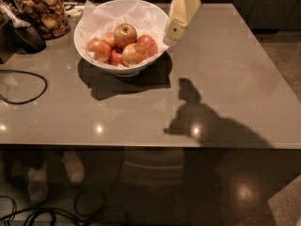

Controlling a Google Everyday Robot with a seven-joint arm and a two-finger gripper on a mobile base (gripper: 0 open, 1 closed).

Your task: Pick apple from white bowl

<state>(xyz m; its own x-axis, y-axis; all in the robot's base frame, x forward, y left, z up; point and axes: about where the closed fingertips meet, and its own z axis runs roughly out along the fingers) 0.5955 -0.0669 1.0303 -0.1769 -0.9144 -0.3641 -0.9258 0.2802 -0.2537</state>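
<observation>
Nothing picked yet: my tool (173, 30) hangs at the white bowl's (79, 40) three o'clock rim, apart or together I cannot tell; the apple (125, 35) lies inside.

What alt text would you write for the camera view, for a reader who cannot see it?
A cream pincer hovers by the right rim of a white bowl of apples, with the yellow-green apple on top of the pile. The bowl stands on a grey table, with a snack jar and a black cable at the left.
</observation>
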